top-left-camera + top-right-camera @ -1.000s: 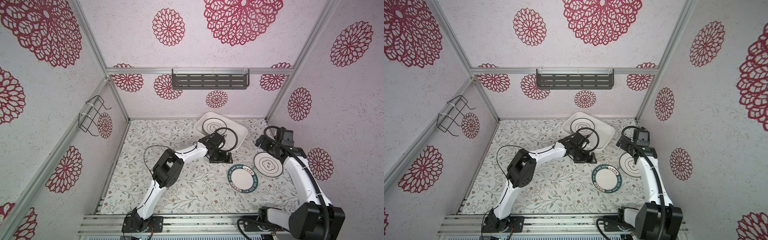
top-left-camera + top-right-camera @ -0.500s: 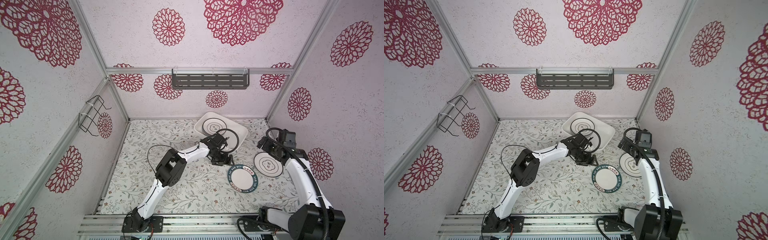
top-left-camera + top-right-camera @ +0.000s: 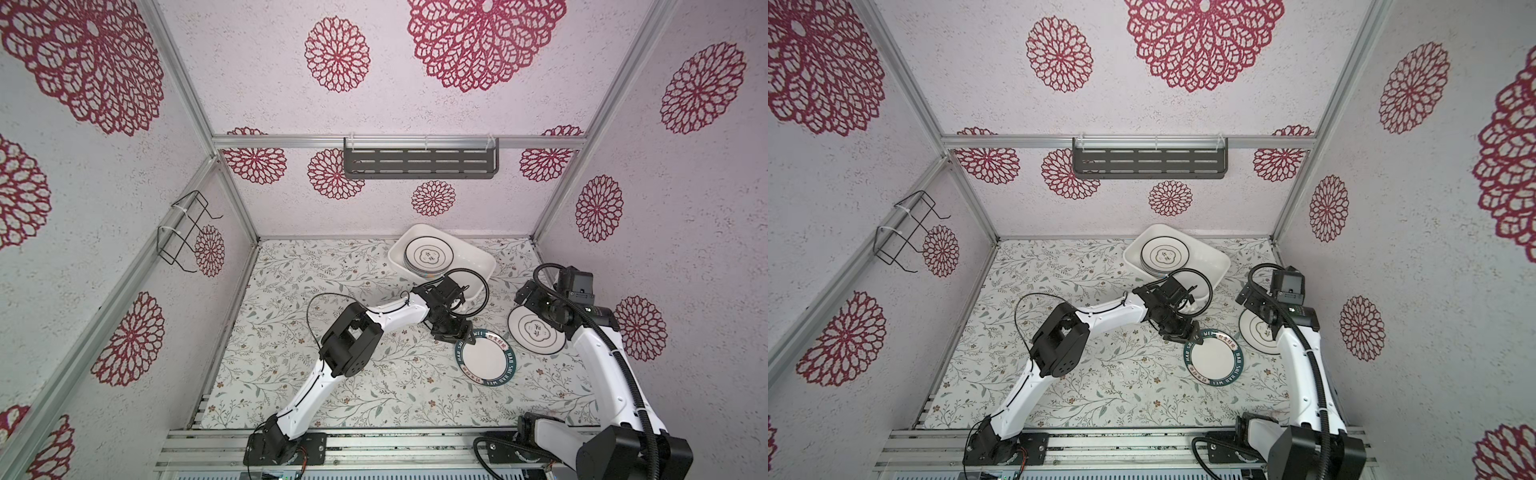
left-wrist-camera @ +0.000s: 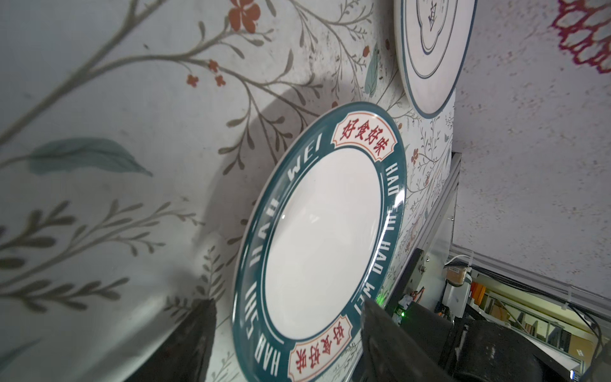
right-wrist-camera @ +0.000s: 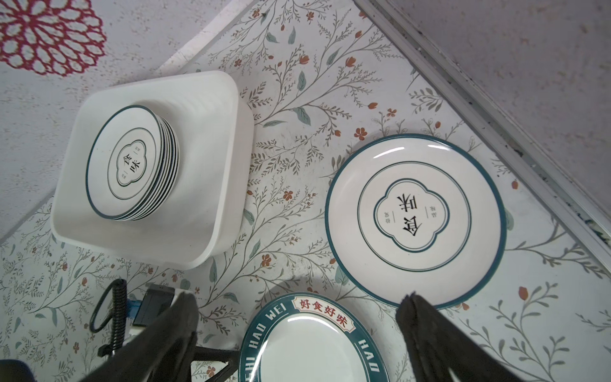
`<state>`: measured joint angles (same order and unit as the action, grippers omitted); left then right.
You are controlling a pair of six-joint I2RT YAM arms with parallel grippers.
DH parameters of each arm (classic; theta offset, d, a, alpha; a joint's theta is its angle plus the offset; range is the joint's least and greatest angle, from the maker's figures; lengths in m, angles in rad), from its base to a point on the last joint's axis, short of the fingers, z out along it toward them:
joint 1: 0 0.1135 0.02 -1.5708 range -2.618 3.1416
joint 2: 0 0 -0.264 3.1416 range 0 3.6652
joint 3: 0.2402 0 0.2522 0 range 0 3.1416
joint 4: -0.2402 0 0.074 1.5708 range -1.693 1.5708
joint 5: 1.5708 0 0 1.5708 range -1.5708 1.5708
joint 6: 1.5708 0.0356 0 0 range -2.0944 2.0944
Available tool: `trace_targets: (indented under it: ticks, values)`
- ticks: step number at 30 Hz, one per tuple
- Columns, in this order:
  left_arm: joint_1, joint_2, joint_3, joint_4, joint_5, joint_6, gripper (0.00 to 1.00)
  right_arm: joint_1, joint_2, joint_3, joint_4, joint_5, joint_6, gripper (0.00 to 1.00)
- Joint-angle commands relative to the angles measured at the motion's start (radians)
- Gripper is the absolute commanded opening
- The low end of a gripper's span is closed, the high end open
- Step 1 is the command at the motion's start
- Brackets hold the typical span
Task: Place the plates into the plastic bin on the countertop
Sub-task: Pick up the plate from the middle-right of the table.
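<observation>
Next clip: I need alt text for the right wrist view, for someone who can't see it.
A white plate with a clover emblem lies on the leafy-print countertop, and a teal-rimmed plate sits beside it, seen between the dark fingers of the open right end effector. Further off, a white bin holds a stack of plates.

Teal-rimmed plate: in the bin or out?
Out. The teal-rimmed plate lies on the countertop, apart from the plastic bin, beside the ring-patterned plate.
</observation>
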<state>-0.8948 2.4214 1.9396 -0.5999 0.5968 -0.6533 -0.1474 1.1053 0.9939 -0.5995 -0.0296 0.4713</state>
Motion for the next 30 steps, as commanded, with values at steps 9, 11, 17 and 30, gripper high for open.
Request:
trace_targets:
  ticks: [9, 11, 17, 30]
  values:
    - [-0.005, 0.054, 0.021, 0.064, 0.001, -0.067, 0.44, -0.014, -0.048, 0.006, -0.026, 0.017, -0.018, 0.99]
    - [-0.003, 0.056, 0.025, 0.059, 0.000, -0.069, 0.36, -0.017, -0.040, 0.009, -0.019, 0.013, -0.016, 0.99]
    - [0.006, 0.037, 0.022, 0.045, -0.015, -0.067, 0.19, -0.018, -0.030, 0.018, 0.006, 0.011, -0.003, 0.99]
    - [0.038, -0.127, -0.048, -0.045, -0.073, 0.001, 0.06, -0.019, 0.011, 0.035, 0.087, -0.026, 0.032, 0.99]
